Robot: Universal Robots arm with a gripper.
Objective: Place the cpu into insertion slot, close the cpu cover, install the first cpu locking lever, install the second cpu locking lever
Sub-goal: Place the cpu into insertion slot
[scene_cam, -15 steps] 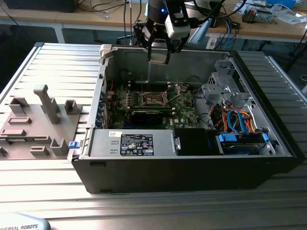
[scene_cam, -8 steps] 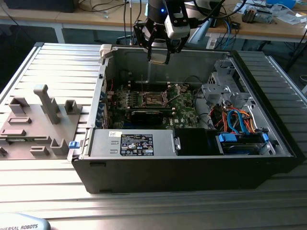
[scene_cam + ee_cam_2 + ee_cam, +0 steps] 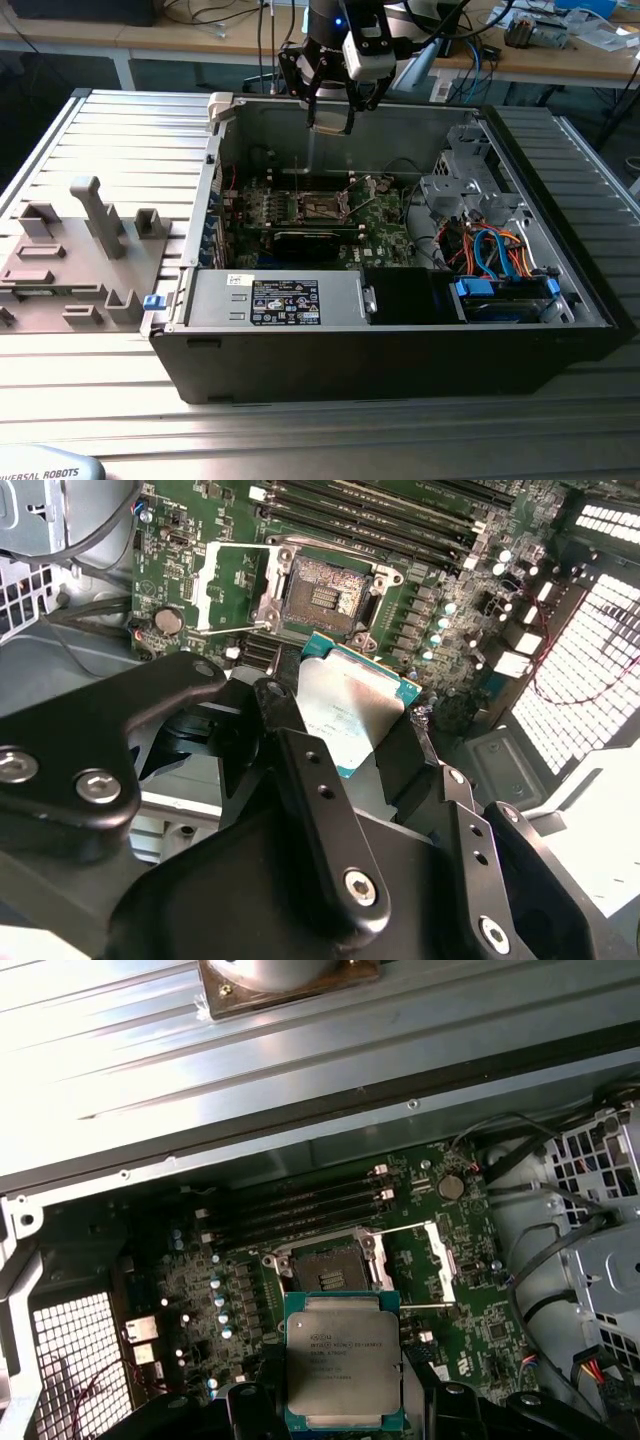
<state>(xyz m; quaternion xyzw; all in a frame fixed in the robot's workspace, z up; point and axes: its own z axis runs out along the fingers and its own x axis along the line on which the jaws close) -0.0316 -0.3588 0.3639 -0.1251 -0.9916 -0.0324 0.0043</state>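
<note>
Exterior view: gripper (image 3: 331,128) seen at upper ctr of frame, above slot (image 3: 322,208). Cpu (image 3: 343,1370) is clamped by jaws; cover (image 3: 441,1257) seen open.

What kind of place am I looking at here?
Probably a robotics lab or workshop: an open computer case sits on a ribbed metal table, cable-strewn benches stand behind, and the gripper holds the cpu.

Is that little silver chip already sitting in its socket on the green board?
No, the pincer holds the chip clear of the socket, which lies open and empty.
</note>
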